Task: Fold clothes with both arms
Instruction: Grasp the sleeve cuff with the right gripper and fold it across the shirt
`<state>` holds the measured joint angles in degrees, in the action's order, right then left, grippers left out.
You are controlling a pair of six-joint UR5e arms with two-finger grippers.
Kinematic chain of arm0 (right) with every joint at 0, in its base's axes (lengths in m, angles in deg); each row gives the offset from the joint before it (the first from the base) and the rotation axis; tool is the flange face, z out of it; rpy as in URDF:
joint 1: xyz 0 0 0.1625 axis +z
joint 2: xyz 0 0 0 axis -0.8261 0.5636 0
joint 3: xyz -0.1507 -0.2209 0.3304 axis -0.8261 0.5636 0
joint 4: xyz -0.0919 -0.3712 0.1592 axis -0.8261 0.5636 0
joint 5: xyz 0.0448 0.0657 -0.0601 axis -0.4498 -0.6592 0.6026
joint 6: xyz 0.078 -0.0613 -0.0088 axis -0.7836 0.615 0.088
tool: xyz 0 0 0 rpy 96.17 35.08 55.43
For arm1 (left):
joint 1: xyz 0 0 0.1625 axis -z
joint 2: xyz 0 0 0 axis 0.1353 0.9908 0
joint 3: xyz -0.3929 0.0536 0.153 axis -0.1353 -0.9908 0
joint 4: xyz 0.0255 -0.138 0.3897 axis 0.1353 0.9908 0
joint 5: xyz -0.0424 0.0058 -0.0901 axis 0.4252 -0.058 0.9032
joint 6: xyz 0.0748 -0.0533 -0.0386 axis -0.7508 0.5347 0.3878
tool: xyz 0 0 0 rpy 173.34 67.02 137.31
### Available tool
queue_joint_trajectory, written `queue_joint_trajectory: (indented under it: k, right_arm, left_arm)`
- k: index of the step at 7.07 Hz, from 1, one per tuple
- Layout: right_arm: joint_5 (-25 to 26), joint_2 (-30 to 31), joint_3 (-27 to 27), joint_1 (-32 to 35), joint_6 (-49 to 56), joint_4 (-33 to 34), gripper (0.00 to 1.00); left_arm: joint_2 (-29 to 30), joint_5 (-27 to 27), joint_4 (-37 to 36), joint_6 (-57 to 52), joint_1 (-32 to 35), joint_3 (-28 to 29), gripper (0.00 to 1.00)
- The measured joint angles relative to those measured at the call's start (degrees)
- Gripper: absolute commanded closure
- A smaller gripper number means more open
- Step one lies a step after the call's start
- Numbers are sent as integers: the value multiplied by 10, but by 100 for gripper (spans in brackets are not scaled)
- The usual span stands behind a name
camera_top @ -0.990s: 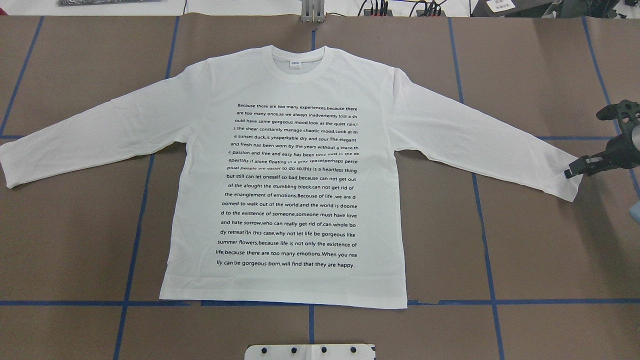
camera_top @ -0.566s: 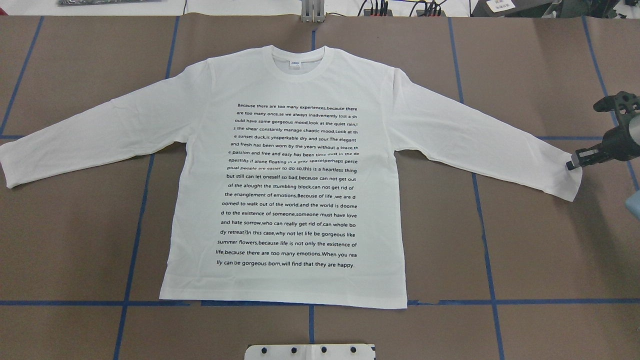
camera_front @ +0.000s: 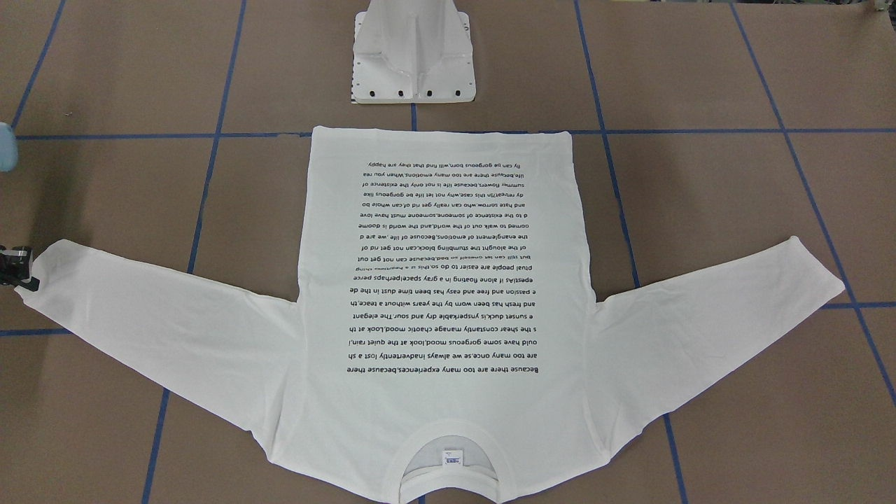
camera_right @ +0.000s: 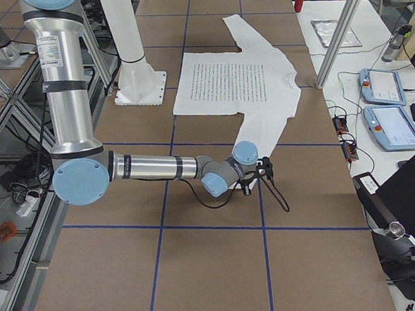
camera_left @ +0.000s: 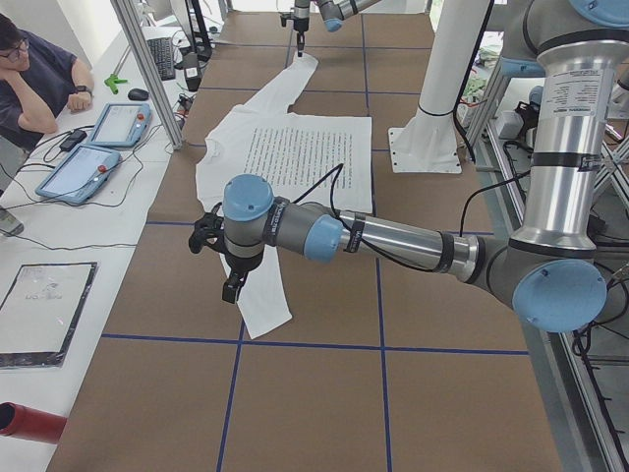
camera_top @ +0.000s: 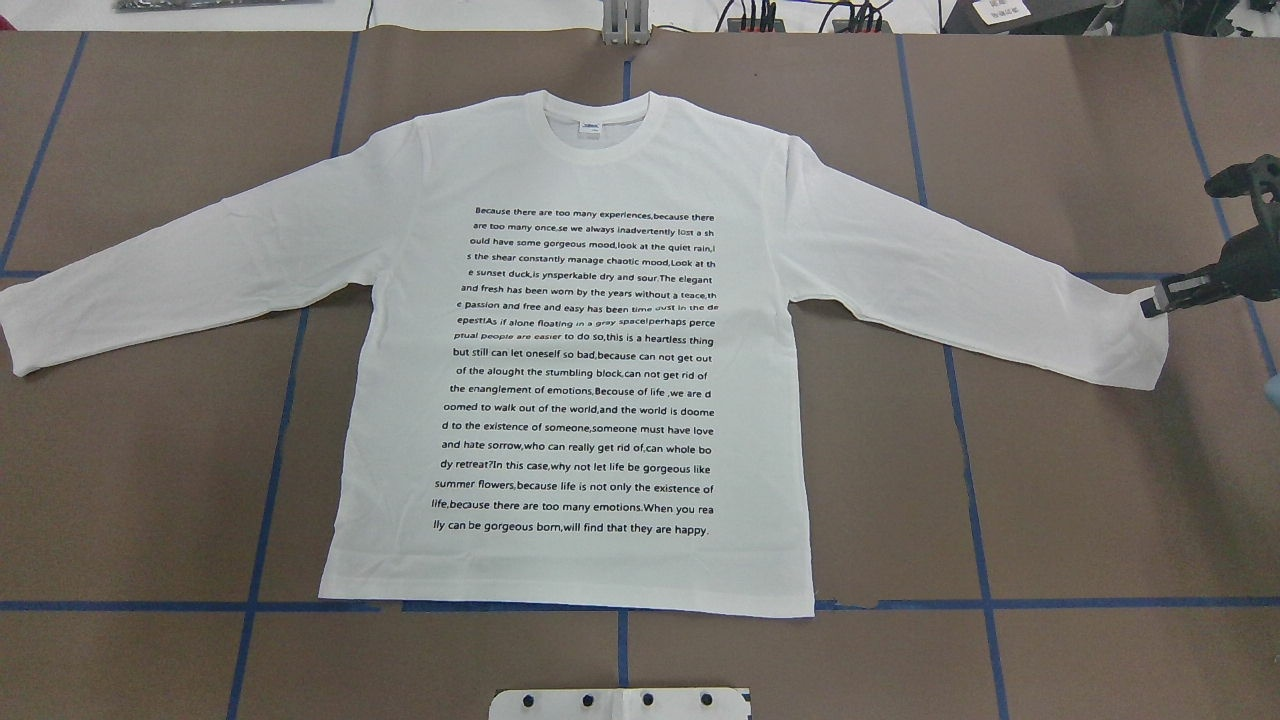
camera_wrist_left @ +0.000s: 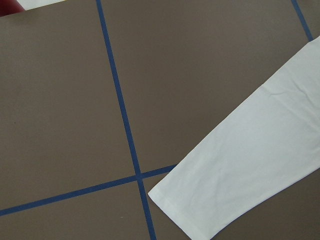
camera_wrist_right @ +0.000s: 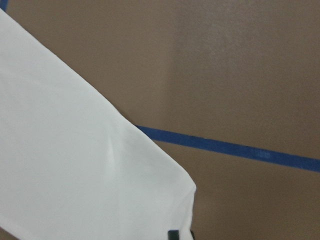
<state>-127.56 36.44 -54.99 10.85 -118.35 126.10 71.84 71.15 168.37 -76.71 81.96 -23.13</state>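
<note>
The clothes (camera_top: 580,350) are one white long-sleeved shirt lying flat, black text up, neck away from me and both sleeves spread out. My right gripper (camera_top: 1152,304) sits at the far corner of the right sleeve's cuff (camera_top: 1155,345), its narrow tips shut on the cuff edge. The front view shows the right gripper (camera_front: 24,276) at the same cuff. A black fingertip (camera_wrist_right: 173,234) shows at the cloth's edge in the right wrist view. In the left side view my left gripper (camera_left: 229,290) hangs high over the left sleeve's cuff (camera_wrist_left: 200,210); I cannot tell whether it is open or shut.
The white pedestal base (camera_front: 413,63) stands just past the shirt's hem on my side. Blue tape lines (camera_top: 960,450) cross the brown table cover. A person sits beside tablets (camera_left: 98,138) at the far table edge, and a red cylinder (camera_left: 25,418) lies there too.
My right gripper has moved away from me and slightly outward, and the right sleeve's cuff has shifted with it. The shirt's body and left sleeve lie as before.
</note>
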Motion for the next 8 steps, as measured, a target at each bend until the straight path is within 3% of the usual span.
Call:
queue_joint_trajectory:
  k: [3,8]
  right_arm:
    - [-42,-30,-65,4,-65,-6,100]
    - [-34,-251,-79,-69,-333,-6,100]
  left_arm:
    - [-1,0,0,0,4,-1,1]
    - [-1,-1,-1,1,20,-1,1]
